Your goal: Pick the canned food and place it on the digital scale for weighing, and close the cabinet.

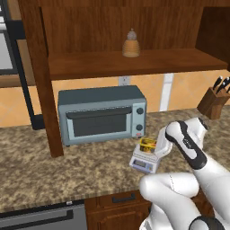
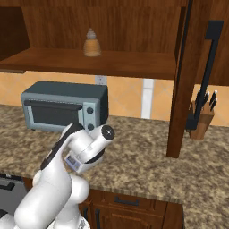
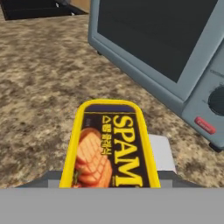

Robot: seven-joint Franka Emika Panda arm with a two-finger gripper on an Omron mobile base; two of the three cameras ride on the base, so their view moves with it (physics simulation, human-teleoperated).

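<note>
1. While the cabinet (image 2: 183, 89) hangs wide open above me, its dark-brown door (image 2: 206, 67) with the black bar handle swung out at the right of the right base view, closing it is the part of the job I judge not yet begun.
2. On the cabinet shelf (image 1: 134, 63) a tan bottle (image 1: 130, 44) with a grey cap stands alone; it is not my concern.
3. Below, the grey-blue toaster oven (image 1: 101, 114) sits on the speckled counter (image 1: 54, 166), with a knife block (image 1: 213, 101) further along toward the wall.
4. Just in front of the oven's right end lies the digital scale (image 1: 144, 161), small and pale, its display strip facing the counter edge.
5. The canned food (image 3: 109, 144), a yellow tin, sits directly over the scale in the left base view, and in the hand view its label lies across the pale platform (image 3: 162, 153); I cannot tell whether it rests fully on it or hovers just above.
6. My gripper (image 1: 155, 146) is at the tin, its fingertips hidden; I judge it clamped on the canned food.
7. So the placing step is in hand. Next I would need to settle the tin flat, spread my fingers, back away sideways clear of it, then reach for the door.
</note>
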